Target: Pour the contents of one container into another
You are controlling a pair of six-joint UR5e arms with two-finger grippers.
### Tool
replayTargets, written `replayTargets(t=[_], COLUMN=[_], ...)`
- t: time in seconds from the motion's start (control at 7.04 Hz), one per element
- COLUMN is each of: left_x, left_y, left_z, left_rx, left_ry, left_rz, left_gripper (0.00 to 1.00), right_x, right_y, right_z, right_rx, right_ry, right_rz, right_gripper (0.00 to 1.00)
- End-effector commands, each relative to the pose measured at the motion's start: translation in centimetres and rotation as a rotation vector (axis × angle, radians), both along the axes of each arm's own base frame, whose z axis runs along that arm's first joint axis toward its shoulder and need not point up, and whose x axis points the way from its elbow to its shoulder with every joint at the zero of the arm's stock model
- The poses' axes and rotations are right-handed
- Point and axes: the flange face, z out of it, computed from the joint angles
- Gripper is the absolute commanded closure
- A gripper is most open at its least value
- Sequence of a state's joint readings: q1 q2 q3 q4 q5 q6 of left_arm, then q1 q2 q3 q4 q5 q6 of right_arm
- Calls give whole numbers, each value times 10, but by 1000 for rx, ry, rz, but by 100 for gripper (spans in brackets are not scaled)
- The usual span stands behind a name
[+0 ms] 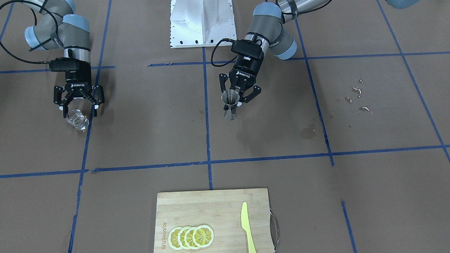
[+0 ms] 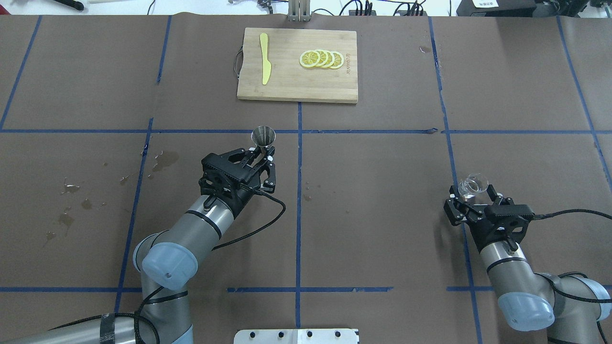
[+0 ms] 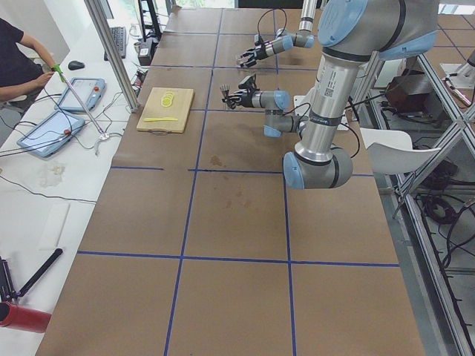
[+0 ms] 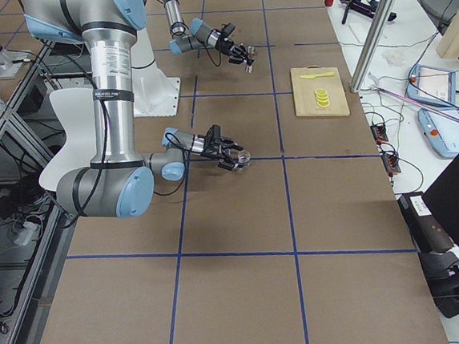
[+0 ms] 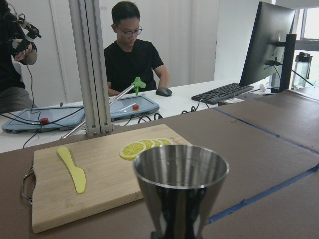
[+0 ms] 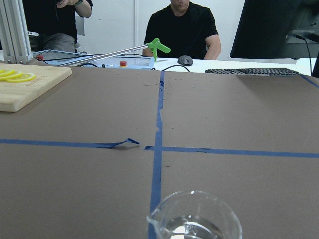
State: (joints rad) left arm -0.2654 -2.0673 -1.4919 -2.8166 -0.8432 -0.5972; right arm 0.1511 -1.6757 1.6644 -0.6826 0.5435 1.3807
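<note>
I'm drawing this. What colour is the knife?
Yellow; the knife shows best in the left wrist view.

The surface [image 2: 382, 215] is covered in brown paper crossed by blue tape lines [image 2: 299, 191]; beyond it runs a white desk [image 5: 174, 103] with a dark monitor [image 5: 269, 40], a keyboard [image 5: 224, 93] and a seated person [image 5: 132, 55]; an aluminium post [image 5: 94, 64] rises before a pale wall [image 5: 194, 35]; a white chair [image 3: 393, 150] stands alongside.

The jigger [image 5: 180, 189] and glass cup [image 6: 195, 220] are cut off below; cup's contents perhaps liquid.
</note>
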Motion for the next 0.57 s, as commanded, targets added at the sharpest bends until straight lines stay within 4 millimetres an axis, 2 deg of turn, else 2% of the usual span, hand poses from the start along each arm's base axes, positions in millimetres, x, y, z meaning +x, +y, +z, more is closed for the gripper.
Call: replayTargets(t=[0.0, 0.43], left_x=[1, 3], left_y=[0, 0], left_z=[3, 6], left_rx=[-2, -3], left_ry=[-7, -11], left_rz=[-1, 0], left_gripper=[100, 100], right_x=[0, -7], right_y=[-4, -11], right_z=[1, 0], right_rx=[-20, -16], right_ry=[-5, 7], right_rz=[-11, -6], right_gripper=[5, 5])
